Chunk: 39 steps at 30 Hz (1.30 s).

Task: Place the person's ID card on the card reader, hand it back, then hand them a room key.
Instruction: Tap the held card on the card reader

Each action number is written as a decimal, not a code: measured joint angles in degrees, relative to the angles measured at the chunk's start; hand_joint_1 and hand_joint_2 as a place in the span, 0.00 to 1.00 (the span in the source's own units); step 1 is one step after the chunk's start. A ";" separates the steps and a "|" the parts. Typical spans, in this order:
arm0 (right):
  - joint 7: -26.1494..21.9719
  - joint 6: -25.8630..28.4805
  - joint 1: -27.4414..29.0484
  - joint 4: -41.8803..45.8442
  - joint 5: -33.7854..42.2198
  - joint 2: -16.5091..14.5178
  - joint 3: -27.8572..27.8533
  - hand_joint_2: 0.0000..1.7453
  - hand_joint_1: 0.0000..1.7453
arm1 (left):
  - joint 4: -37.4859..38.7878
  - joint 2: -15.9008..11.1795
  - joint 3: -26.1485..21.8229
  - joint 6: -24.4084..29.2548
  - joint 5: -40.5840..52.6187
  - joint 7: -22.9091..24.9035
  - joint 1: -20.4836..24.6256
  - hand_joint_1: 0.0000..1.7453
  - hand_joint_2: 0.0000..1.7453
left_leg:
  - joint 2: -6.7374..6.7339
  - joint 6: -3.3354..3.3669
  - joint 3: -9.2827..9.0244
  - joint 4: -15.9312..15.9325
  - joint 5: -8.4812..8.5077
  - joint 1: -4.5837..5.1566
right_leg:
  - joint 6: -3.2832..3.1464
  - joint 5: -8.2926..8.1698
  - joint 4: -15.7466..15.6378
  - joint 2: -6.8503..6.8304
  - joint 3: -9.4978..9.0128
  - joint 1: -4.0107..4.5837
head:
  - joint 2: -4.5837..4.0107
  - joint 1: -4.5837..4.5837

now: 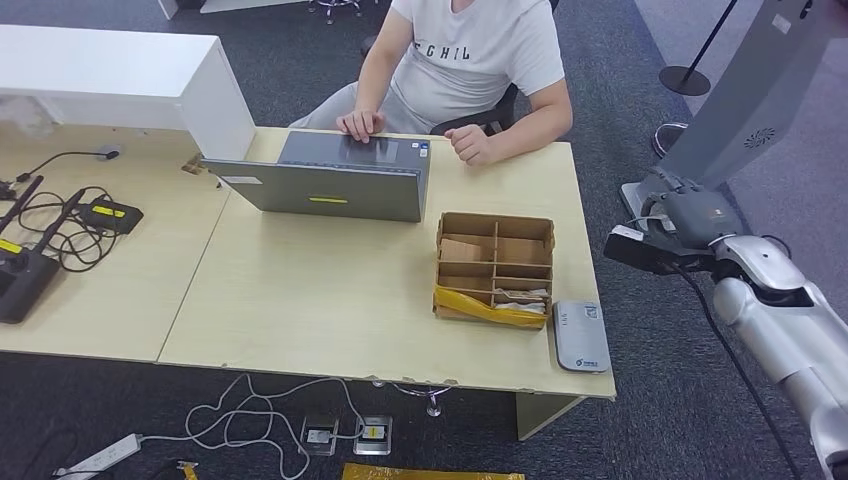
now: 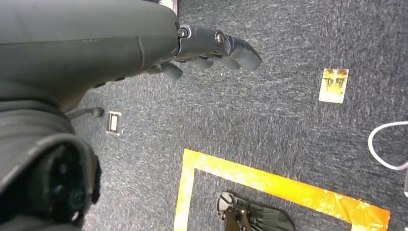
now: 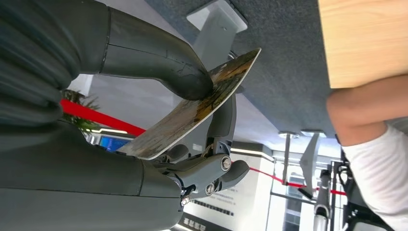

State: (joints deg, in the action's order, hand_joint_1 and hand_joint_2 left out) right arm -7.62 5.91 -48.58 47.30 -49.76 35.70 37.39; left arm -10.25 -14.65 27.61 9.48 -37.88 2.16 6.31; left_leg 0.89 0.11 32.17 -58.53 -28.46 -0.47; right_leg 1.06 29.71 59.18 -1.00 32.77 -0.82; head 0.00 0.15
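My right hand (image 1: 683, 213) is raised beside the desk's right edge, off the tabletop. In the right wrist view its thumb (image 3: 159, 62) and fingers (image 3: 211, 168) pinch a worn brownish card (image 3: 192, 113), held on a slant; I cannot tell which card it is. The grey card reader (image 1: 581, 337) lies flat at the desk's front right corner, left of and nearer than the hand. A cardboard divider box (image 1: 494, 268) with cards in its compartments stands beside the reader. My left hand (image 2: 211, 50) hangs over the carpet and holds nothing.
A person (image 1: 470, 60) sits at the far side, one hand on an open laptop (image 1: 330, 180), the other (image 1: 468, 145) resting on the desk (image 1: 320, 300). Cables and black devices (image 1: 60, 230) cover the left table. A grey kiosk (image 1: 750, 110) stands behind my right hand. A small yellowish card (image 2: 333, 85) lies on the carpet.
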 joint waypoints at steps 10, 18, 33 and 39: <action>3.41 -3.81 11.17 14.83 0.60 4.98 -8.40 1.00 1.00 | 0.00 -0.05 0.06 0.37 -1.48 -0.04 0.08 0.00 0.00 | -0.08 -0.04 -0.03 0.01 -0.05 -0.01 | 0.00 0.00 0.00 0.05 0.00 0.01 | 0.00 -0.01; 3.94 -5.51 17.07 22.56 -0.26 4.97 -13.00 1.00 1.00 | 0.00 0.09 0.51 0.78 -2.01 -0.71 0.09 0.00 0.00 | -0.04 -0.04 0.00 0.01 -0.04 -0.01 | 0.00 0.00 0.01 0.05 0.00 0.01 | 0.00 0.00; 5.39 -7.13 22.71 28.43 1.14 4.89 -15.40 1.00 1.00 | 0.00 0.11 1.39 1.27 -2.10 0.35 0.10 0.00 0.00 | -0.03 -0.04 0.02 0.02 -0.05 -0.01 | -0.01 0.01 0.00 0.01 0.00 0.01 | 0.00 -0.01; 5.63 -9.06 24.57 30.87 2.92 4.11 -15.14 1.00 1.00 | 0.00 0.30 1.49 1.25 -2.24 -0.11 0.16 0.00 0.00 | -0.06 -0.04 0.00 0.02 -0.05 -0.01 | -0.01 0.01 0.01 0.05 0.00 0.01 | 0.00 -0.01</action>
State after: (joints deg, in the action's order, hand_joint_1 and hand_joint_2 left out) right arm -1.98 -3.15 -24.01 78.16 -46.84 39.81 22.25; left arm -10.25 -14.35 29.10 10.73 -40.12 2.05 6.48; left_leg 0.83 0.07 32.17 -58.51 -28.51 -0.48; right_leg 1.06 29.72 59.19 -0.95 32.77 -0.81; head 0.00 0.15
